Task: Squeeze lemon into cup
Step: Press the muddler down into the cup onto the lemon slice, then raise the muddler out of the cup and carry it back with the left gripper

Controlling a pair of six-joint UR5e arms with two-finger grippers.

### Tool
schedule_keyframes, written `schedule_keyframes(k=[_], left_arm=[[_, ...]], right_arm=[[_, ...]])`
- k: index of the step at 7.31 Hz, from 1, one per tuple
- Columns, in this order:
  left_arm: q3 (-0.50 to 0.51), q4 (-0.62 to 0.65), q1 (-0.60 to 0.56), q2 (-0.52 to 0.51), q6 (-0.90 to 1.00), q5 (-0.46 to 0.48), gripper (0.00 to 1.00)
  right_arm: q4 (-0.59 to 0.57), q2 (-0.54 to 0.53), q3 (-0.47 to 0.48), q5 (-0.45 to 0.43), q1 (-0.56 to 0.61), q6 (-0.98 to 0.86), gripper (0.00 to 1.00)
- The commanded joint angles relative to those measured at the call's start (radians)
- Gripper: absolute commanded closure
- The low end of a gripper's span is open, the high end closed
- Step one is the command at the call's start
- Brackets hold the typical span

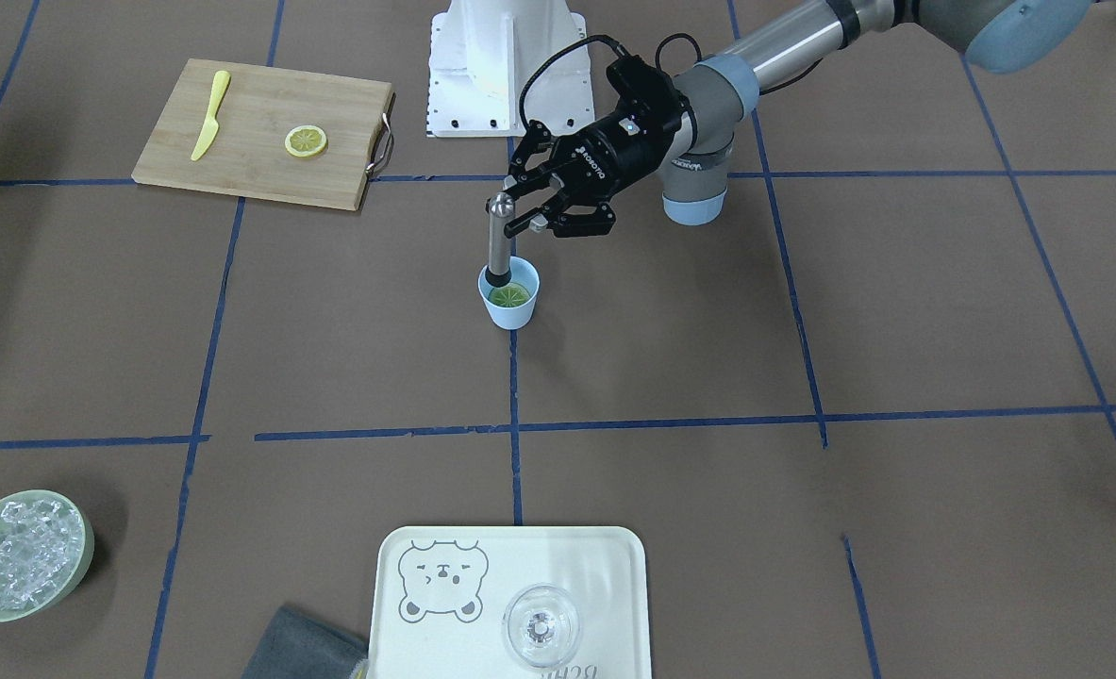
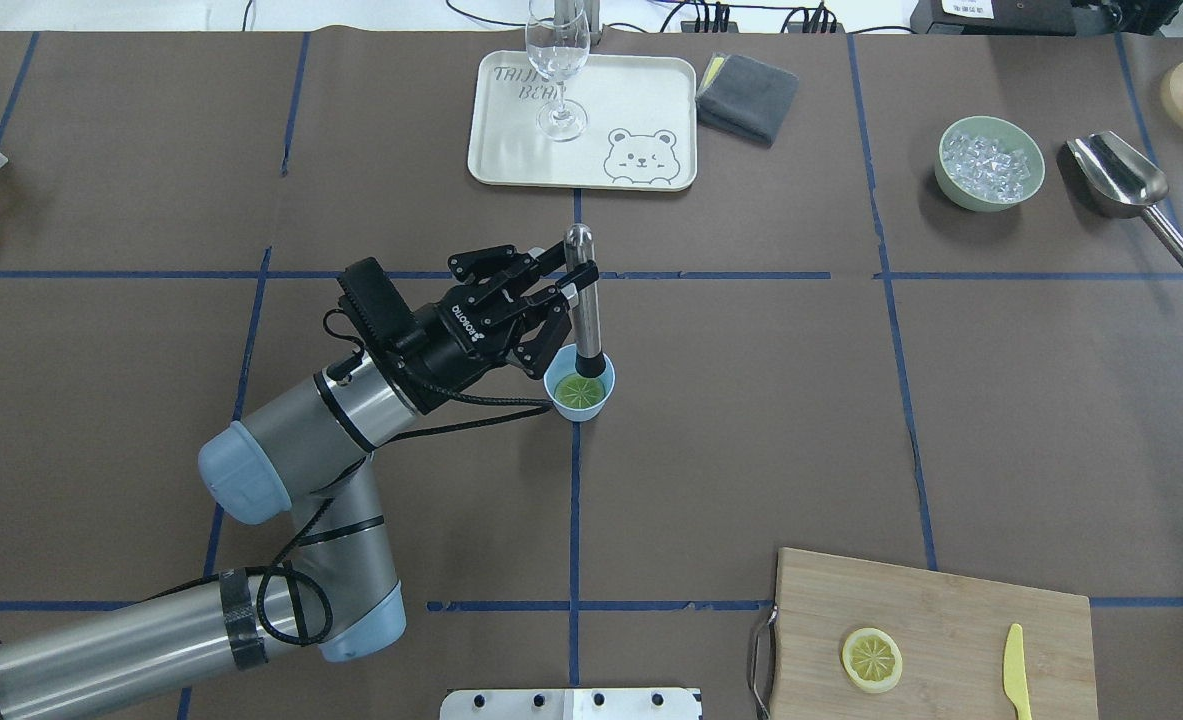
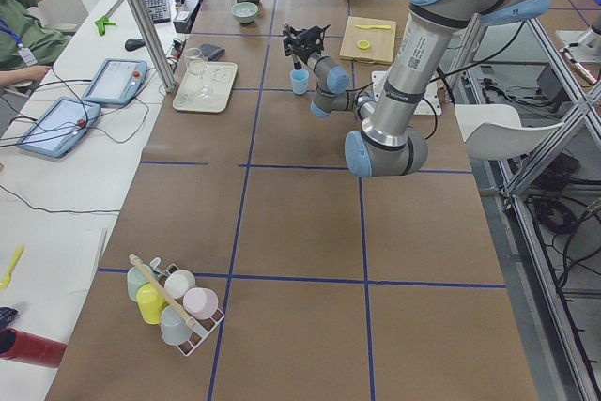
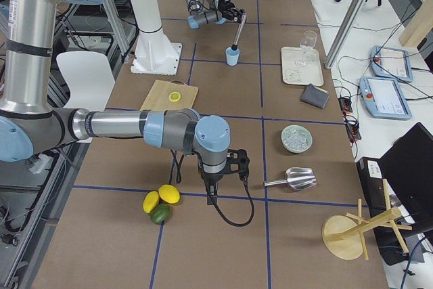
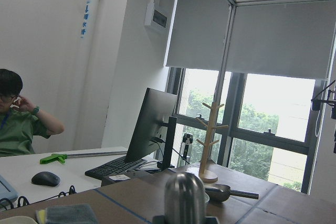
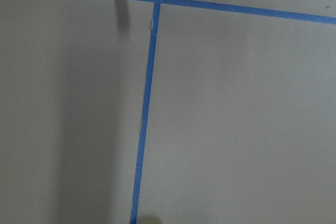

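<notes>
The lemon (image 2: 573, 390) lies in the cup (image 2: 581, 410), far from the desk (image 2: 751, 400) edges. The left end effector (image 2: 568, 278) grips a metal stick (image 2: 588, 325), its tip maybe touching the lemon. The right end effector (image 4: 233, 164) is open.

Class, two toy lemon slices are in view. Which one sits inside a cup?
The thin round green lemon slice inside the small light-blue plastic cup, beside the metal rod; the other slice lies on the wooden cutting board.
</notes>
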Motion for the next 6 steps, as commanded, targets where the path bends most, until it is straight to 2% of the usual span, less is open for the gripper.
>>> schedule_keyframes(k=[1, 4, 5, 6], left_arm=[[-0.030, 0.016, -0.035, 0.010, -0.014, -0.018, 1.00], [-0.061, 0.260, -0.100, 0.043, -0.139, -0.033, 1.00], [-0.084, 0.360, -0.149, 0.046, -0.217, -0.116, 1.00], [-0.160, 0.502, -0.183, 0.075, -0.256, -0.190, 1.00]], right_arm=[[0.000, 0.000, 0.000, 0.000, 0.000, 0.000, 0.00], [0.000, 0.000, 0.000, 0.002, 0.000, 0.000, 0.00], [0.000, 0.000, 0.000, 0.002, 0.000, 0.000, 0.00], [0.000, -0.001, 0.000, 0.003, 0.000, 0.000, 0.00]])
